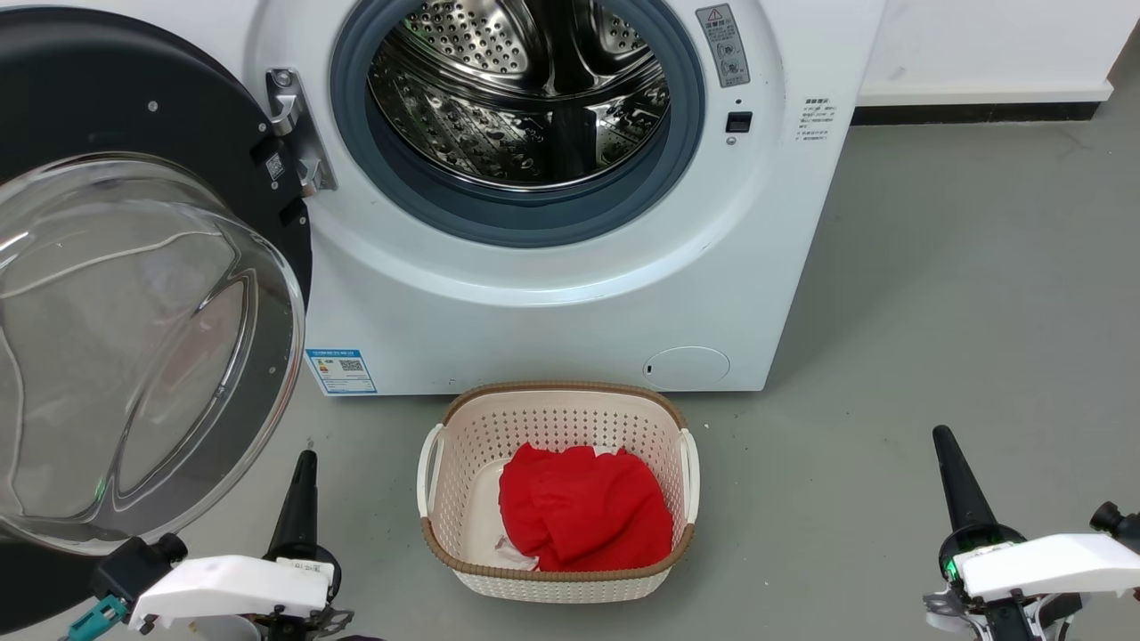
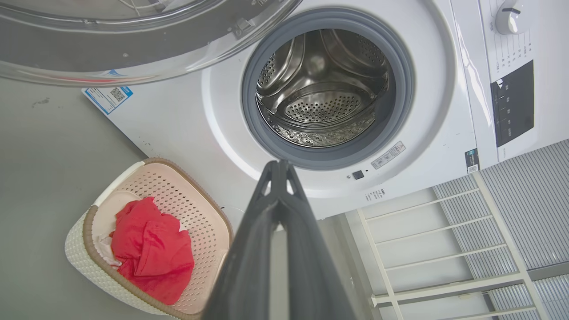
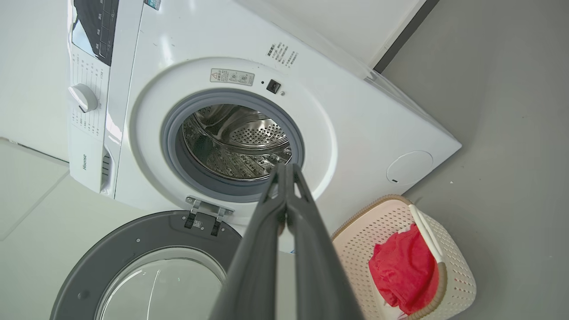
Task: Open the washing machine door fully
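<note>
The white washing machine [image 1: 552,294] stands ahead with its steel drum [image 1: 521,89] bare inside the blue-grey gasket. The washing machine door [image 1: 134,347], black-rimmed with a bulging clear glass bowl, hangs swung wide out to the left on its hinge [image 1: 294,133]. It also shows as the washing machine door [image 2: 133,40] and the washing machine door [image 3: 146,266] in the wrist views. My left gripper [image 1: 305,463] is shut and empty, low just right of the door's rim. My right gripper [image 1: 946,441] is shut and empty at the lower right, far from the door.
A beige perforated laundry basket [image 1: 559,405] with a red cloth [image 1: 583,521] in it sits on the grey floor [image 1: 962,312] before the machine, between my two grippers. A white rack [image 2: 444,249] stands beside the machine.
</note>
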### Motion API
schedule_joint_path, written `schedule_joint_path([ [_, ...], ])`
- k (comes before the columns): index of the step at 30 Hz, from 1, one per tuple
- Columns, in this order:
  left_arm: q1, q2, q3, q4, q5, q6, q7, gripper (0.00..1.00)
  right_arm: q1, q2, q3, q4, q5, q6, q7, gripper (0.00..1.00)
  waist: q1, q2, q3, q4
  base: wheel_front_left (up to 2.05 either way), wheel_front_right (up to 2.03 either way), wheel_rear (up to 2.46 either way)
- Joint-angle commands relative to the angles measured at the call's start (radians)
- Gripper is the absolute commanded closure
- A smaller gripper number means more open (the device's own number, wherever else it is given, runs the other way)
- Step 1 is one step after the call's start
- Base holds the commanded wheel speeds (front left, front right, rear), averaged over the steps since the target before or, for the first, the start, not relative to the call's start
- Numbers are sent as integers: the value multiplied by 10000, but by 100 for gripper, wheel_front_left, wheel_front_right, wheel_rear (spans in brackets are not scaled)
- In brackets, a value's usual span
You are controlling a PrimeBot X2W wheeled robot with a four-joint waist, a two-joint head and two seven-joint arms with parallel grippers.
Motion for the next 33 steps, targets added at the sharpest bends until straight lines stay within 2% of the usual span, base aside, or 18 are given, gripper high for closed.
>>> schedule_joint_path([
  [1,-280,24,41,-42,-316,-38,94,100,-257,-68,-38,-21,335,-1,61,100,0,0,-2,2,0,0,0],
  [33,-646,27,183,357,-3363,-132,849,100,-663,-29,-285,399,3332,-2,722,100,0,0,-38,40,0,0,0],
])
